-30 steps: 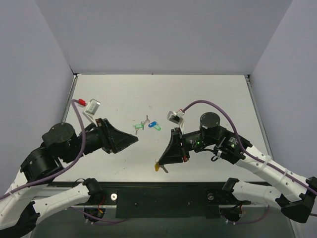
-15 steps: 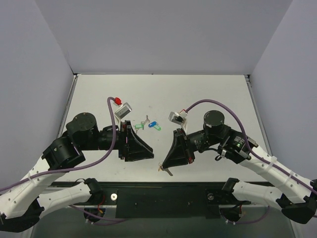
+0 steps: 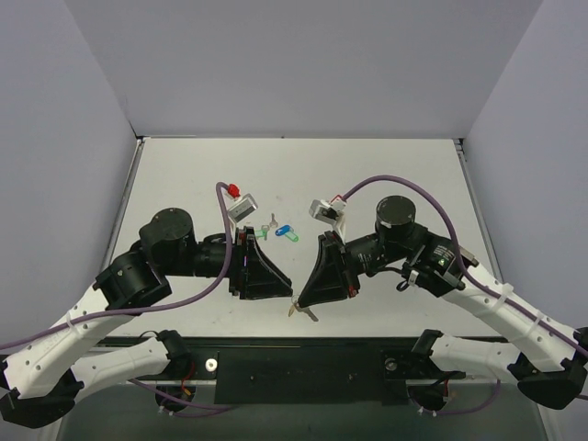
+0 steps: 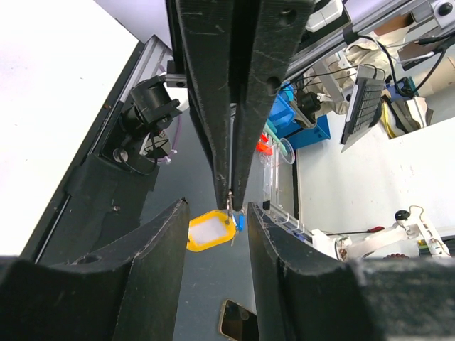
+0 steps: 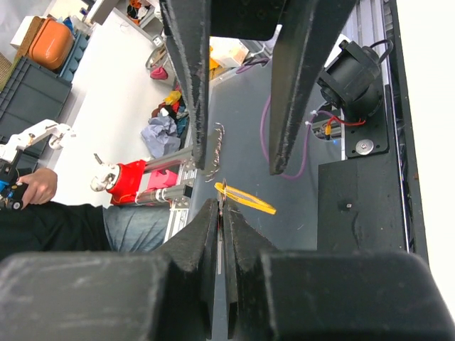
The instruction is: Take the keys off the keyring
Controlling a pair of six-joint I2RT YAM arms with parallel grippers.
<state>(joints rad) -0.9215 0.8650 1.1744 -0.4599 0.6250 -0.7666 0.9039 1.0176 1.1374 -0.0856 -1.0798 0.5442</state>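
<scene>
- Step in hand, as I judge it: holding the ring steady so a key can be worked off. One already looks free, on the table.
- My right gripper [image 5: 222, 207] has its fingers pressed together on the thin metal ring of the small yellow oblong plastic keyring [image 4: 211, 231], which hangs just past them near the front edge of the white table [image 3: 386, 175].
- My left gripper [image 4: 217, 207] stands apart, with the keyring between its fingers and untouched.
- The tiny silver-grey key [image 3: 309, 315] shows only from above, just beside the keyring.
- Next, the left must close on that key alone, which is a fine target.
</scene>
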